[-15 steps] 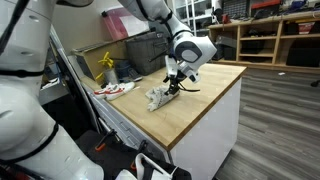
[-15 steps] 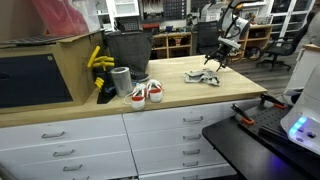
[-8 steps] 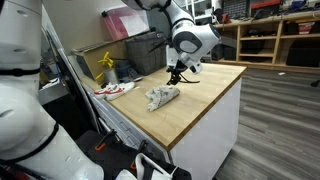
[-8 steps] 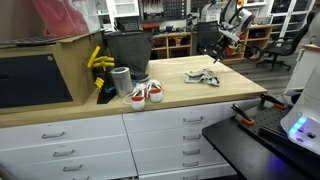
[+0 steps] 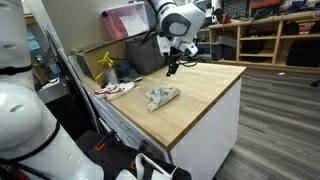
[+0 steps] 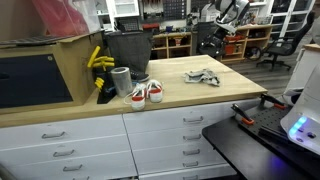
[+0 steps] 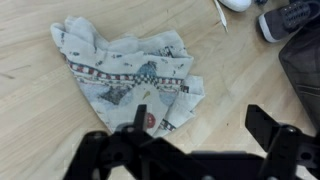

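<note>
Well beneath the hand point(image 5: 171, 70), the cloth point(image 5: 162, 96)

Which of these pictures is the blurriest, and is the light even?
Wrist view: soft all over, the print on the patterned cloth smeared, the gripper a dark out-of-focus silhouette along the bottom. In both exterior views: even indoor light, no harsh glare on the wooden counter, fine detail lost. In an exterior view: a blurred white shape crowds the left edge.

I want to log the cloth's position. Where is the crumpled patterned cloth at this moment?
In both exterior views the cloth lies crumpled on the wooden countertop, apart from the sneakers, with the open gripper above it.
</note>
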Robot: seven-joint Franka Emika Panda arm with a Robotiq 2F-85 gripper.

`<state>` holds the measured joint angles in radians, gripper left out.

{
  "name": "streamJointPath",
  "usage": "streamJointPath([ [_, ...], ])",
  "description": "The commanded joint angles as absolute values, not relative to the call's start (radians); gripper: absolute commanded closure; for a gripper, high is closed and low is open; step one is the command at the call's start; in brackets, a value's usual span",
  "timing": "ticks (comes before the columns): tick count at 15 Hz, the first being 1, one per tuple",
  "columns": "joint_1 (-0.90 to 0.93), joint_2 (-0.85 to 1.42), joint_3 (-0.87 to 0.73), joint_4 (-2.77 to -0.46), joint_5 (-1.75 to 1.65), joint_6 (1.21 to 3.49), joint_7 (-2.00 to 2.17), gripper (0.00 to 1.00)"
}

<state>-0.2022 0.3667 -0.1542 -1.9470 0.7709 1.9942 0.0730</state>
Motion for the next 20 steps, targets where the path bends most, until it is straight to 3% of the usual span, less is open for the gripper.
streamJointPath([
  [1,-0.171,0.211,-0.172,-2.019,0.613,1.997,0.119,0.00],
  [9,-0.194,-0.007,-0.170,-2.049,0.367,1.895,0.064,0.00],
  [20,-0.182,-0.187,-0.187,-2.038,0.272,1.680,-0.078,0.00],
])
